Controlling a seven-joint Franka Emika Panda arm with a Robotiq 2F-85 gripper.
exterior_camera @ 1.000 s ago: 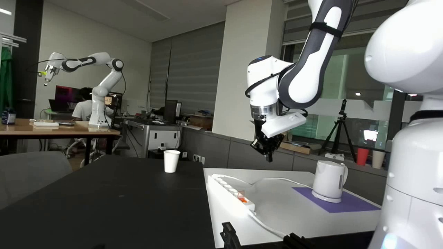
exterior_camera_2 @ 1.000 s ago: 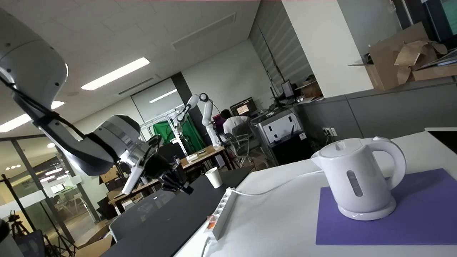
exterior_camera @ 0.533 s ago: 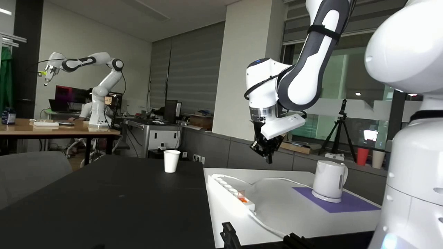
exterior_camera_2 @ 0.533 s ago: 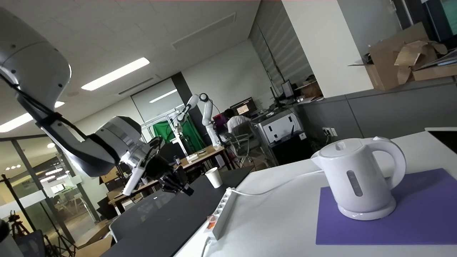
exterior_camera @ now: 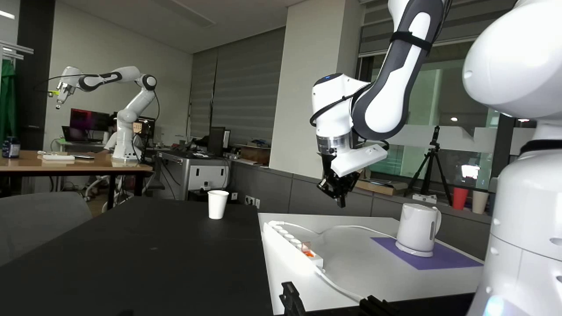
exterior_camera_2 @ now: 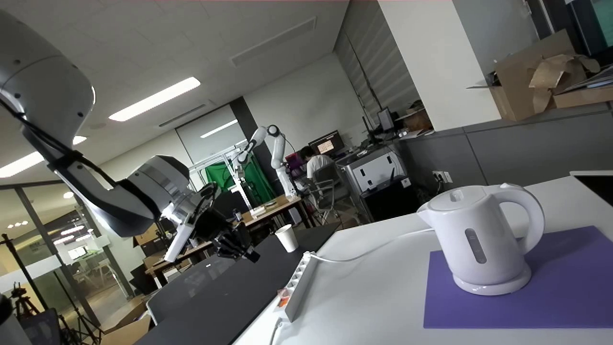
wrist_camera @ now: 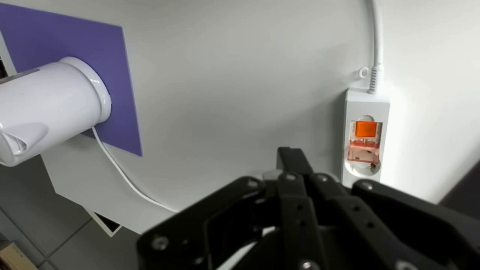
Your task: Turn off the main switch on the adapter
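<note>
We take the step in hand to be the approach: the jaws hang in the air, higher than the strip point(exterior_camera_2: 300, 285) and touching nothing, and they are closed together with nothing between them. Our target, the orange switch point(wrist_camera: 365, 129), sits at one end of the strip, by the thick cable point(wrist_camera: 378, 41); its clear red cover point(wrist_camera: 363, 154) stands raised on the side toward the sockets point(exterior_camera: 288, 237). In the wrist view the switch lies to the right of the jaws, so we judge the next move to be a shift across until they are over it, then a press down without catching the cover. Which half must go down we cannot tell. As for containers, the kettle point(exterior_camera_2: 495, 239) stands upright on the purple mat point(exterior_camera_2: 565, 292) on the white tabletop point(exterior_camera_2: 368, 297), lid point(exterior_camera_2: 467, 197) on, contents hidden; its cord point(exterior_camera: 351, 226) runs to the strip's other end. On the black tabletop point(exterior_camera: 145, 259) a white cup point(exterior_camera: 217, 205) stands upright; we cannot see inside it.
</note>
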